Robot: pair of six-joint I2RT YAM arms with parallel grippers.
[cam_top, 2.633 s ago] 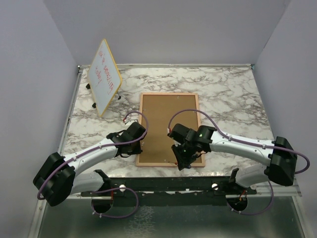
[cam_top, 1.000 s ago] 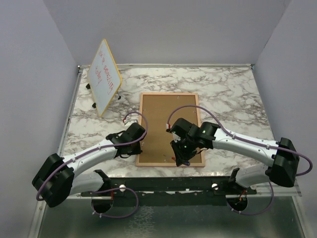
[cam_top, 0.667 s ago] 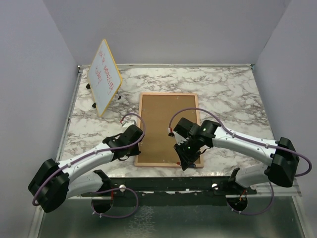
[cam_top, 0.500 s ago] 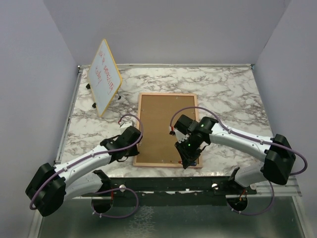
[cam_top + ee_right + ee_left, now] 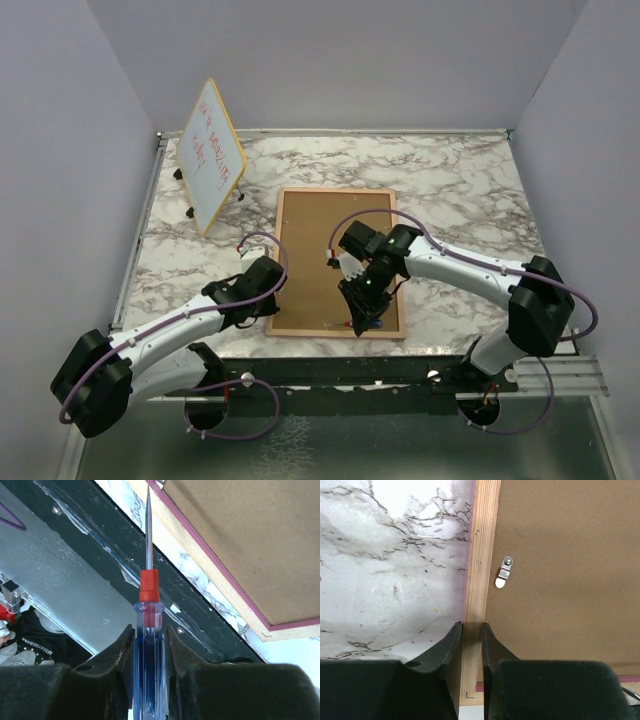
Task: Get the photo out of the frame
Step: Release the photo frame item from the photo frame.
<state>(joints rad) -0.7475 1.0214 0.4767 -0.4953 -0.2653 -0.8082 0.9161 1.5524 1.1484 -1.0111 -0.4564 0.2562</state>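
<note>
A large rectangular picture frame [image 5: 325, 225] with a thin pink border and pale wooden rim lies flat, brown fibreboard back upward, near the middle of the white, grey-veined marble table [image 5: 460, 190]; its near short edge lies close to the table's front edge. The photo is hidden beneath the backing and cannot be seen.

The left tool [image 5: 471, 630] sits at the frame's left long edge, near the front corner; its two black fingers [image 5: 451, 645] straddle the wooden rim, one on the marble side and one on the fibreboard side, pressed together on that rim. Just beyond the fingers, a small silver metal clip [image 5: 504, 572] is screwed to the backing beside the rim; its rounded end lies over the backing.

The right tool [image 5: 149, 630] hovers over the frame's near part, right of centre; it is clamped on the clear blue plastic handle of a screwdriver [image 5: 149, 587] with a red collar and a thin steel shaft. In the right wrist view the shaft runs past the frame's pink-edged near side and over the dark rail at the table's front, its tip close to that edge; whether the tip touches anything cannot be told.

A yellow-edged whiteboard [image 5: 212, 155] with red writing stands tilted at the table's far left corner, well apart from the frame.
</note>
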